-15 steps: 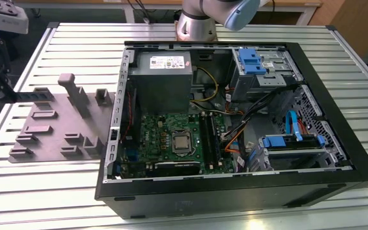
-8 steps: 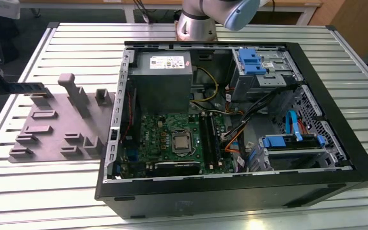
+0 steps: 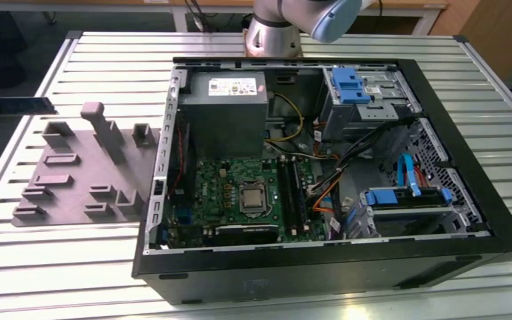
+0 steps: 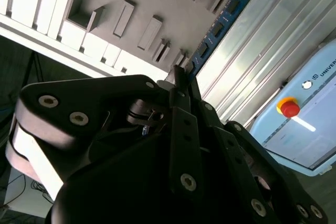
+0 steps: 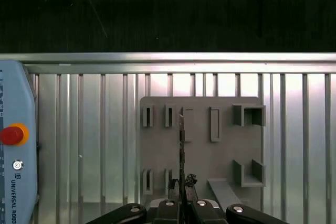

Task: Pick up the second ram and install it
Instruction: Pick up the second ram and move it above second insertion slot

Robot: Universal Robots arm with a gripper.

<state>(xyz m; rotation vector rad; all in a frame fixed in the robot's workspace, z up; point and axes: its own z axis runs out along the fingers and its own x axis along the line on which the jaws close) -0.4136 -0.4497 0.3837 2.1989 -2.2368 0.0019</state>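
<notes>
- One second ram point(image 4: 220, 25), a thin blue stick, is at the far left of the exterior view, about a third of the way down. It is beside the holder tray and well apart from the computer case.
- One pair of black fingers point(image 4: 179, 98) is closed narrow on one end of the stick. The rest of the stick juts out past the fingertips.
- In the first wrist view the stick appears edge-on as a thin dark line in front of the tray.
- One grey holder tray point(image 3: 74, 183) with raised blocks lies on the slatted metal counter point(image 3: 78, 267), left of centre in the exterior view.
- One open computer case point(image 3: 327, 267) lies at the centre and right of the exterior view, with one green motherboard point(image 3: 211, 180) inside.
- One pendant point(image 5: 16, 182) carries one red button point(image 5: 11, 135).
</notes>
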